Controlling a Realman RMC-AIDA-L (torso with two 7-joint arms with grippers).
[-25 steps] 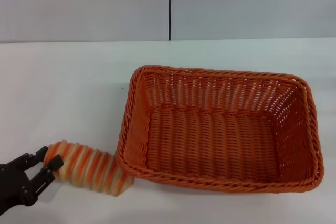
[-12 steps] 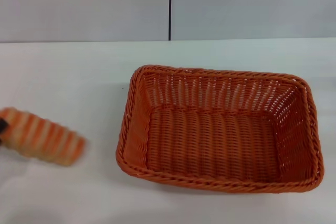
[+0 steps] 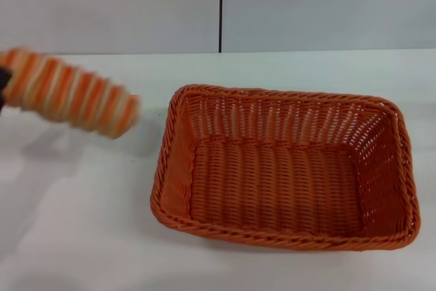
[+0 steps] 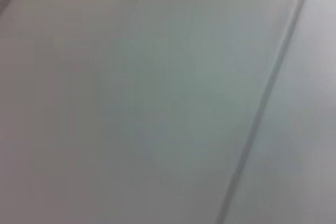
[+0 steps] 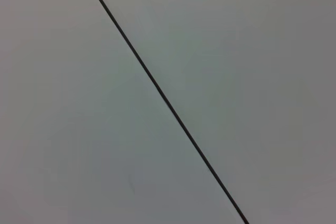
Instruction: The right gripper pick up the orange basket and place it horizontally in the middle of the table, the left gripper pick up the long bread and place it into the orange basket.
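My worry from here is the hold: the long bread (image 3: 68, 92) hangs in the air off the left side of the desk (image 3: 82, 236), carried by one end only, and all I get of the left gripper (image 3: 3, 86) is a dark sliver at the picture's edge, so I cannot tell how its jaws sit on the loaf, only judge that they pinch that far end. With so much loaf sticking out unsupported, a quick swing could twist it loose, or its free end could clip the braided rim of the orange basket (image 3: 283, 168) and shove it askew. The bread is striped orange and cream, ridged, tilted down toward the basket and well short of it. The basket lies lengthwise mid-desk, empty. The right gripper is out of sight; its wrist camera faces only grey wall.
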